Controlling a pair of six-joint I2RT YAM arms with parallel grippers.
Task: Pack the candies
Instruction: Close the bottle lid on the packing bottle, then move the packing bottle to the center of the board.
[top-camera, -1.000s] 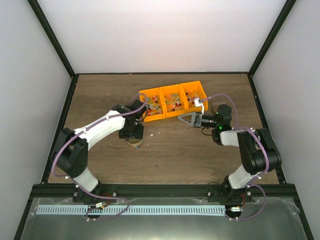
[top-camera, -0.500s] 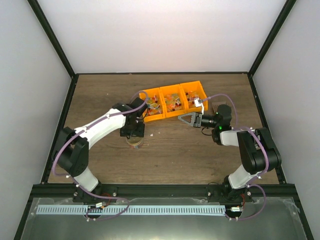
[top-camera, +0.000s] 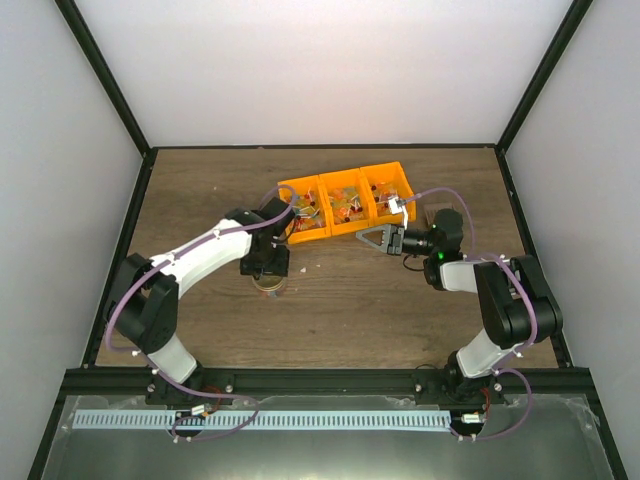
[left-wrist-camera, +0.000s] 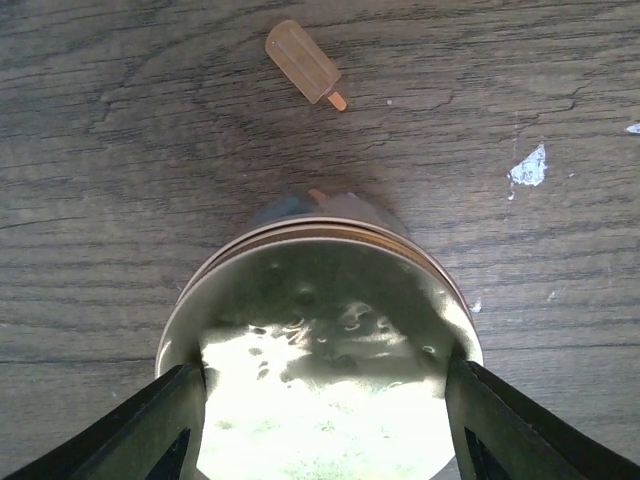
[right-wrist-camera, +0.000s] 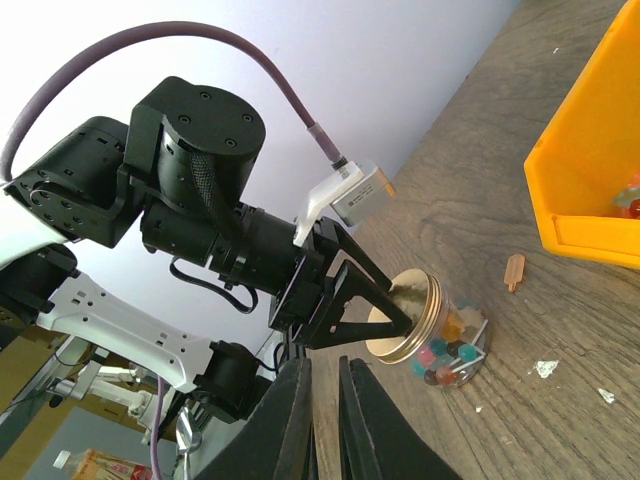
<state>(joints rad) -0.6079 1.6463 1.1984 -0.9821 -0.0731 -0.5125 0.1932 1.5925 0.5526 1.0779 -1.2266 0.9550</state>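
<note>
Two black fingers (left-wrist-camera: 165, 425) of the left gripper (left-wrist-camera: 322, 375) squeeze the gold lid (left-wrist-camera: 320, 330) from both sides. The jar (right-wrist-camera: 472, 335) stands right under it, upright, with many candies (right-wrist-camera: 440, 355) inside. More candies lie in the orange bins (top-camera: 345, 173) just behind. The right gripper (top-camera: 364, 237) is pinched nearly closed on nothing, off to the side, so I think the left arm must do the turning.

Small mixed-colour candies (top-camera: 345, 208) scattered across three orange bin compartments (top-camera: 300, 186), more inside lidded clear jar (right-wrist-camera: 410, 315)
</note>
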